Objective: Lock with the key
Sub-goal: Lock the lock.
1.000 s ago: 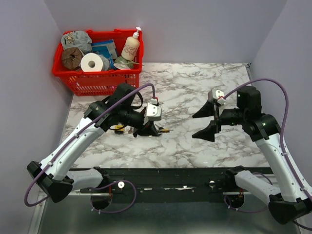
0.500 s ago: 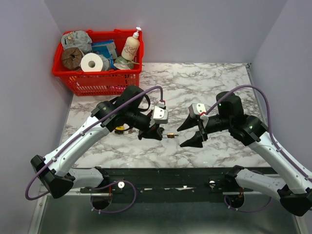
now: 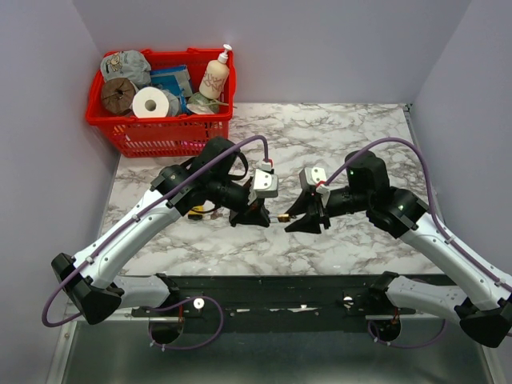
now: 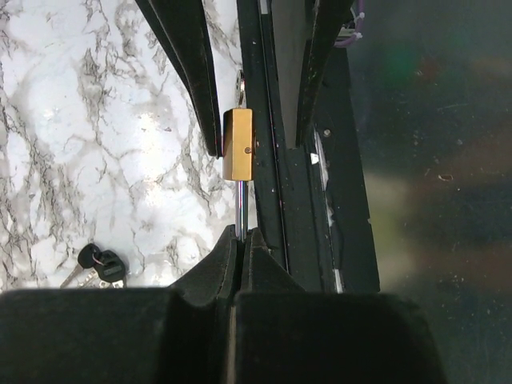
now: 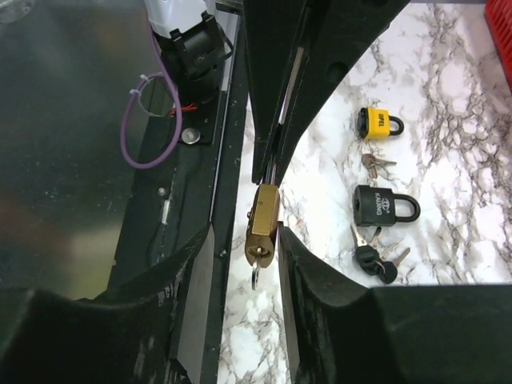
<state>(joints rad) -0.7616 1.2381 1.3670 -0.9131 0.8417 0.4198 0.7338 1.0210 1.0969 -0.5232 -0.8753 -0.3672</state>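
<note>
A brass padlock (image 4: 238,144) hangs in the air, held by its steel shackle (image 4: 240,210) in my shut left gripper (image 4: 242,237). In the right wrist view the padlock (image 5: 262,218) points its keyhole end at the camera, and a key (image 5: 254,277) sticks out of it. My right gripper (image 5: 244,258) stands with one finger on each side of the lock body. The right finger (image 5: 302,256) is close against the body and a gap shows on the left side. From above, the lock (image 3: 280,217) sits between the left gripper (image 3: 256,214) and the right gripper (image 3: 302,216).
On the marble lie a yellow padlock (image 5: 378,124), a black padlock (image 5: 382,206) and two bunches of keys (image 5: 374,260) (image 5: 374,164). A red basket (image 3: 160,128) of household items stands at the back left. The black base rail (image 3: 264,292) runs along the near edge.
The right arm has swung left to the padlock and its jaws have narrowed around the body. The left arm has carried the lock slightly rightward towards it.
</note>
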